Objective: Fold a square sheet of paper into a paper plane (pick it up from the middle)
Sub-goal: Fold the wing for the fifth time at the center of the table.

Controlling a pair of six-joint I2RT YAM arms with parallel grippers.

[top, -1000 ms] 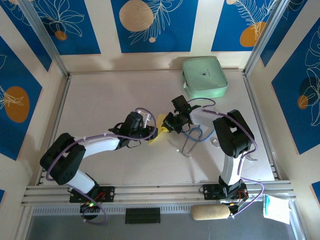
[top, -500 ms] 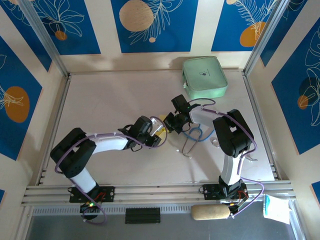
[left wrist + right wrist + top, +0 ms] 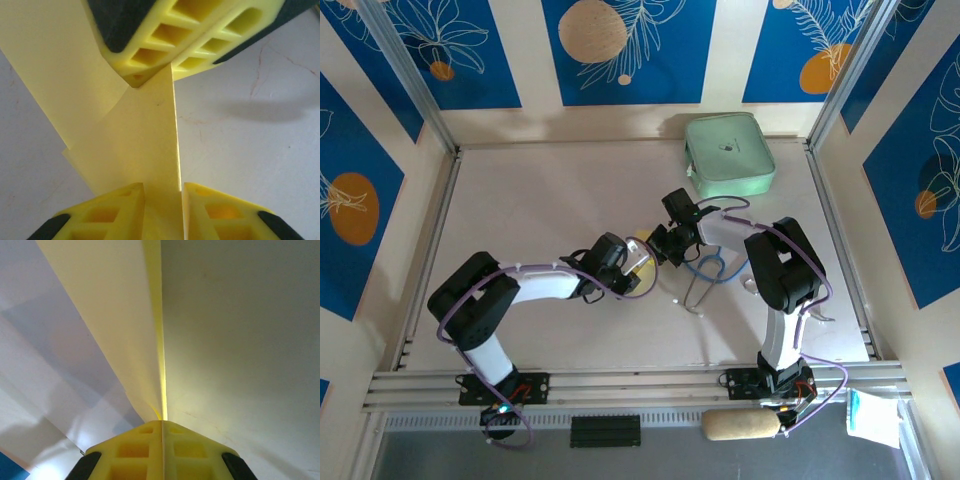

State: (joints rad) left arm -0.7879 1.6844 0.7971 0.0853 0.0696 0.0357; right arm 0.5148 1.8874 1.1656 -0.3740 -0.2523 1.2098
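Observation:
The yellow sheet of paper (image 3: 641, 243) is folded and held off the table at mid-table between the two grippers. My right gripper (image 3: 657, 245) is shut on its crease; in the right wrist view the paper (image 3: 115, 315) fans out from the closed fingertips of the right gripper (image 3: 161, 422). In the left wrist view a strip of the paper (image 3: 140, 135) runs from the right gripper (image 3: 150, 80) at the top down between the fingers of my left gripper (image 3: 163, 187). Those jaws stand narrowly apart on either side of the strip. From above, the left gripper (image 3: 632, 258) is right beside the right one.
A mint-green case (image 3: 728, 153) lies at the back right of the table. A blue looped stethoscope (image 3: 710, 268) lies on the table just right of the grippers, under the right arm. Aluminium rails border the table at the sides and front.
The left arm has come down a little beside the right gripper, and its jaws have narrowed around the paper. The right gripper has kept its hold and barely moved.

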